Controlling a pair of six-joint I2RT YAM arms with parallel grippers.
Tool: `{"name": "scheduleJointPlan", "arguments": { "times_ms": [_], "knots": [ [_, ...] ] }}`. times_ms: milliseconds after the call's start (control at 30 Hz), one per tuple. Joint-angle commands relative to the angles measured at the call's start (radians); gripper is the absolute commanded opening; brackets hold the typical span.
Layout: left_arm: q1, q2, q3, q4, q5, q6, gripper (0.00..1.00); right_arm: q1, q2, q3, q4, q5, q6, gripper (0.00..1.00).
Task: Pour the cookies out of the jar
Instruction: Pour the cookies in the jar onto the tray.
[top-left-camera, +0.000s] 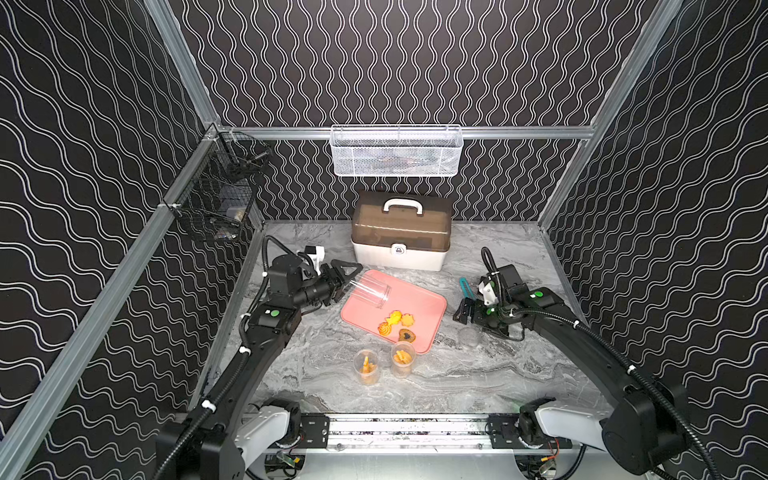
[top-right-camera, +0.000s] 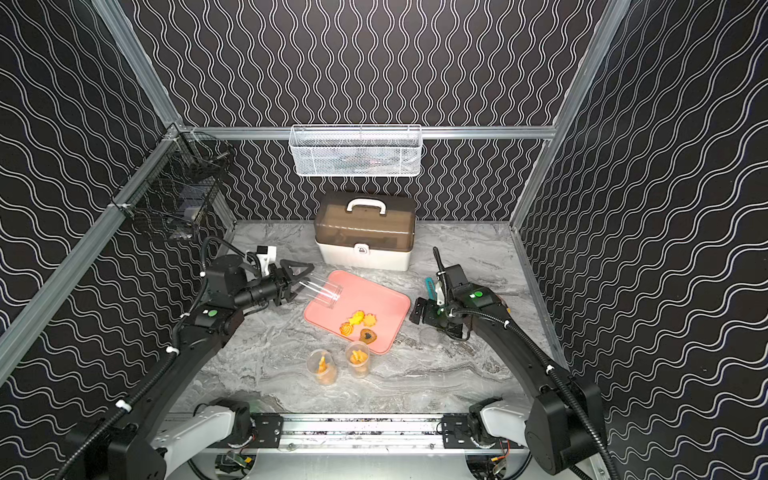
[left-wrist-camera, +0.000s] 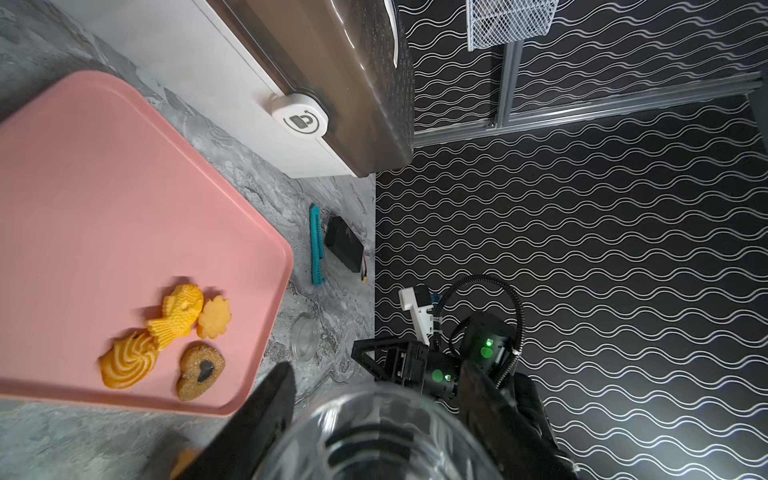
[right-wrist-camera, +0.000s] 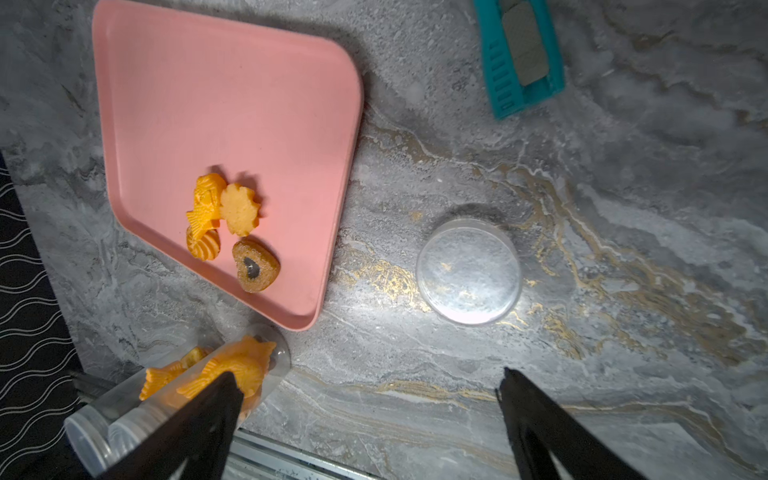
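Rail, marble tbl, cookies (wavy walls)

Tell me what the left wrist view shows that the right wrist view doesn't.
Only the left wrist view: the clear jar held in the left gripper, the storage box, a black pack and the right arm.
Only the right wrist view: two jars of cookies.
Both: the pink tray with four cookies on it, plus the clear lid and the teal tool on the table.
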Motion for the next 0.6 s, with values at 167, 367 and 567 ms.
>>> {"name": "scheduleJointPlan", "arguments": {
  "times_ms": [167,367,567],
  "knots": [
    [-0.011,-0.007,-0.148,0.477,0.037,-0.448,0.59,0.001,-0.071,0.026,0.075,-0.198,0.035,1.0],
    [-0.039,0.013,-0.145,0.567,0.023,-0.528,0.6,0.001,-0.129,0.077,0.167,-0.343,0.096,1.0],
    [-0.063,0.022,-0.135,0.6,0.004,-0.555,0.6,0.001,-0.177,0.112,0.362,-0.457,0.24,1.0]
  ]
}}
